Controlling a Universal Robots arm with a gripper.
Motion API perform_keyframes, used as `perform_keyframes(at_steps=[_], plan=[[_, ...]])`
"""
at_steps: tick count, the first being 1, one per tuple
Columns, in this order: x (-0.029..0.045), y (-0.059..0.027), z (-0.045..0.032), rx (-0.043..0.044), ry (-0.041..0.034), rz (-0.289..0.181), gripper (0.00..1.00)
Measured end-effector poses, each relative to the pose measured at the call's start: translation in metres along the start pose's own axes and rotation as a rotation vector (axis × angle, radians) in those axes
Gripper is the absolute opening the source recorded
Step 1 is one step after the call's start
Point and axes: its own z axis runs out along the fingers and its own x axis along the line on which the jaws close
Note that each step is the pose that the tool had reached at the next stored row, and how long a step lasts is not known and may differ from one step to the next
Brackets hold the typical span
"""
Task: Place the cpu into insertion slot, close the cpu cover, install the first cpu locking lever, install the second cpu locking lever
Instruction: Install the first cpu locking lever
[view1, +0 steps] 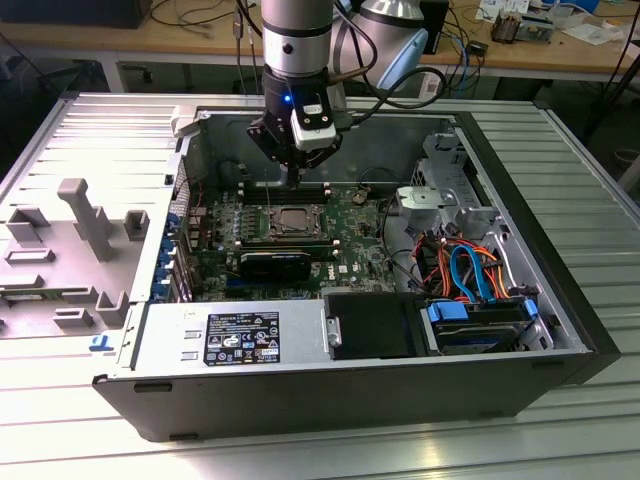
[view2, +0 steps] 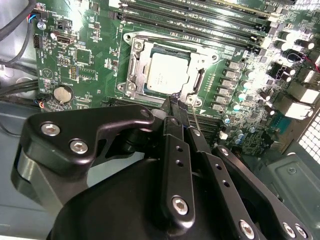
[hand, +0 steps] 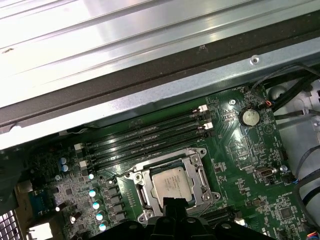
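Silver cpu (view2: 167, 75) in insertion slot (view2: 131, 67), just beside tool (view2: 172, 103).

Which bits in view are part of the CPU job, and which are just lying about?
Job:
cpu, seated
cover, flat around it
gripper, by the cover's edge

Lying about:
memory slots
coin cell
drive cables
grey fixture outside the case
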Motion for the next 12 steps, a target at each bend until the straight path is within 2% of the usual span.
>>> perform_keyframes(at_steps=[10, 12], plan=[[0.0, 0.0, 0.0, 0.0, 0.0, -0.001, 0.11], [0.0, 0.0, 0.0, -0.0002, -0.0002, -0.027, 0.11]])
